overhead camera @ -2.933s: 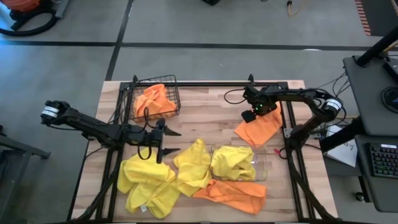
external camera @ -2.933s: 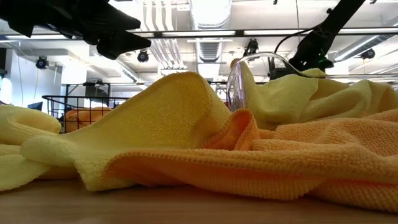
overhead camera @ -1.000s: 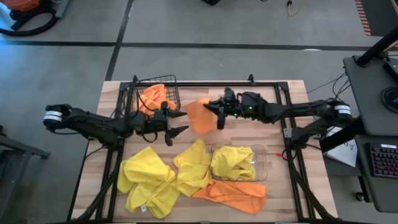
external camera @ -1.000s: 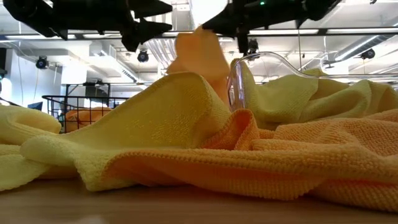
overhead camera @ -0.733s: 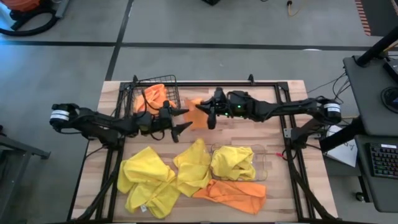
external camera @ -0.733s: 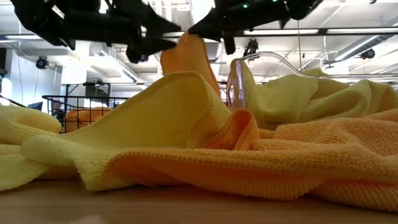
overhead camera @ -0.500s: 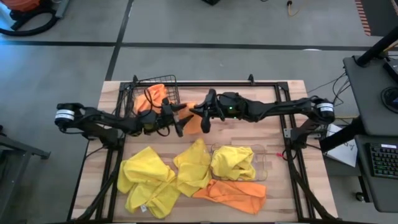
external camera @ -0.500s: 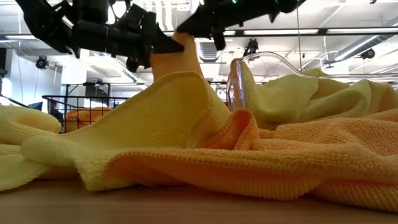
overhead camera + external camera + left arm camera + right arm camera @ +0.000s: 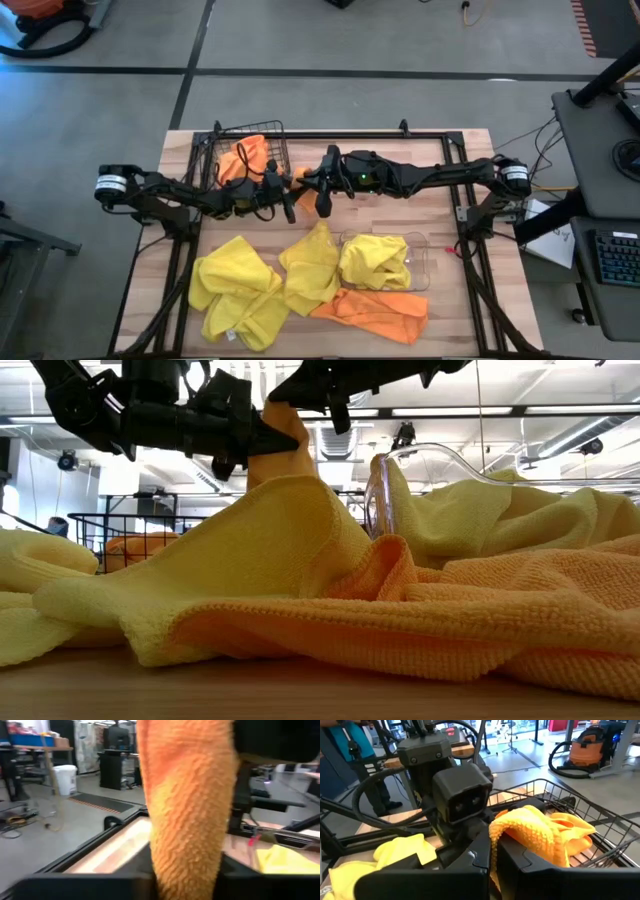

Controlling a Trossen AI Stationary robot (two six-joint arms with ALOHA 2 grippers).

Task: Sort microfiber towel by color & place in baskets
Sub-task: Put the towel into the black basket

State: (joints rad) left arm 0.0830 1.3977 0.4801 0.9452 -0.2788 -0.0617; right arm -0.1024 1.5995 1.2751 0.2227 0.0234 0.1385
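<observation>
From above: a mid-air handover of an orange towel (image 9: 300, 178), just beside the wire basket (image 9: 250, 150) that already holds an orange cloth, with the right gripper (image 9: 322, 187) and left gripper (image 9: 287, 194) meeting nose to nose over the wood; yellow towels (image 9: 262, 283) heaped at the near edge, one more stuffed in the clear bin (image 9: 385, 262), another orange cloth (image 9: 375, 312) lying in front of it. At table height: orange towel (image 9: 285, 445) hanging between both dark grippers, right gripper (image 9: 318, 398) pinching its top, left gripper (image 9: 262, 438) pressed to its side. Left wrist: cloth (image 9: 187, 805) filling the space between the left fingers, apparently spread around it, not clamped as far as can be told. Right wrist: cloth (image 9: 532, 837) pinched between the right fingers, basket (image 9: 590, 820) just behind. Next, probably: closing the left fingers, loosening the right, then a short swing to the basket. Against half a second ago: grippers closer together, towel nearer the basket and more hidden between them
</observation>
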